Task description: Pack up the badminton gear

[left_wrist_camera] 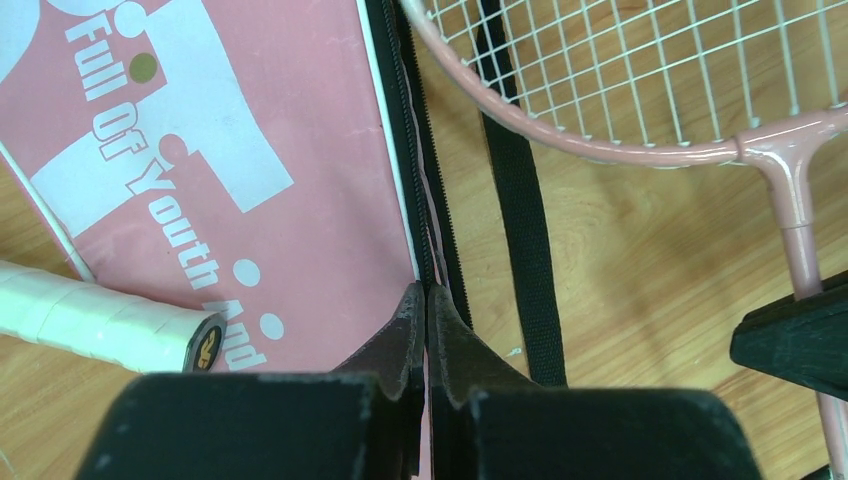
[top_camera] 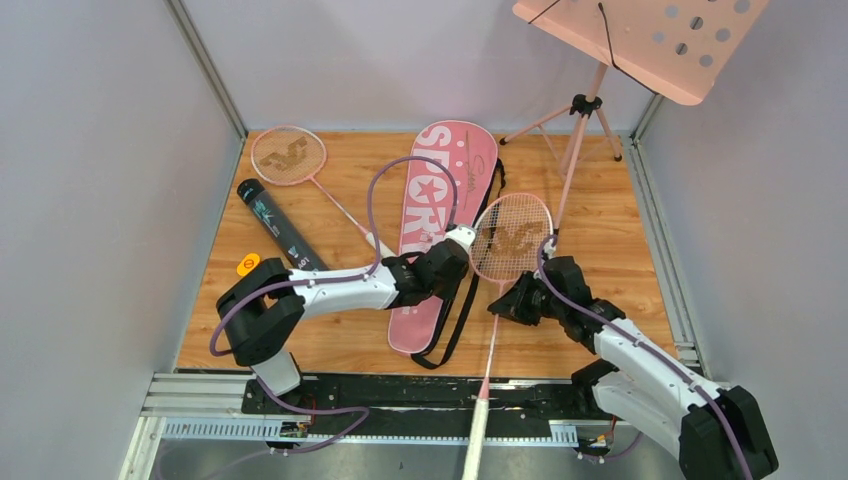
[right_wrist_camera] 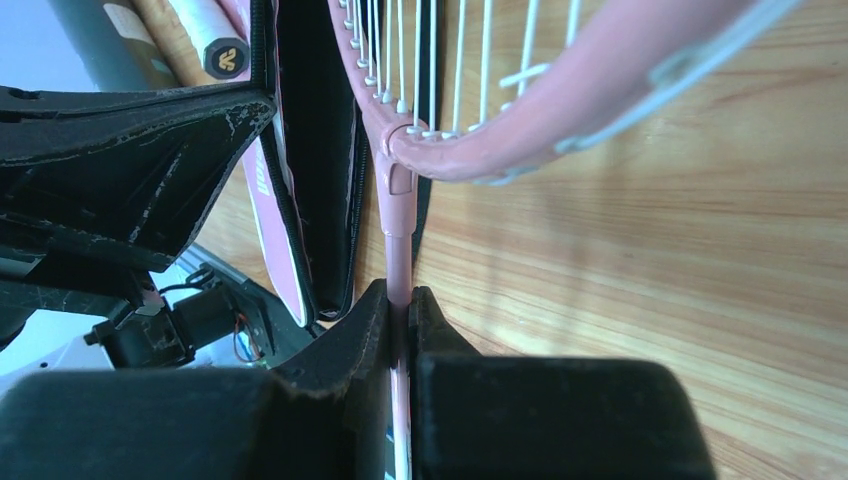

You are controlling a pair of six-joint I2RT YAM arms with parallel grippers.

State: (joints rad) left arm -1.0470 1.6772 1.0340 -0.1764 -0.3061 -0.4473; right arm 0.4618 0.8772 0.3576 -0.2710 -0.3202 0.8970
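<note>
- At far left, you see the black tube (top_camera: 281, 226) lying on the table (top_camera: 620, 260), with the first racket (top_camera: 289, 155) just behind it.
- At centre, the racket bag (top_camera: 445, 160) lies flat. Your left gripper (left_wrist_camera: 427, 300) is fully closed, pinching the bag's zipped edge.
- Right of the bag, your right gripper (right_wrist_camera: 400, 300) is clamped on the second racket (top_camera: 512, 237), on its shaft below the head.

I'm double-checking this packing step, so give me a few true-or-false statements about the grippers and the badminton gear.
The right gripper clamps a racket by its shaft. True.
The left gripper is wide open. False: it is shut on the racket bag's zip edge.
Both rackets are inside the bag. False: the held one and the second racket lie outside it.
The black tube lies left of the bag. True.
</note>
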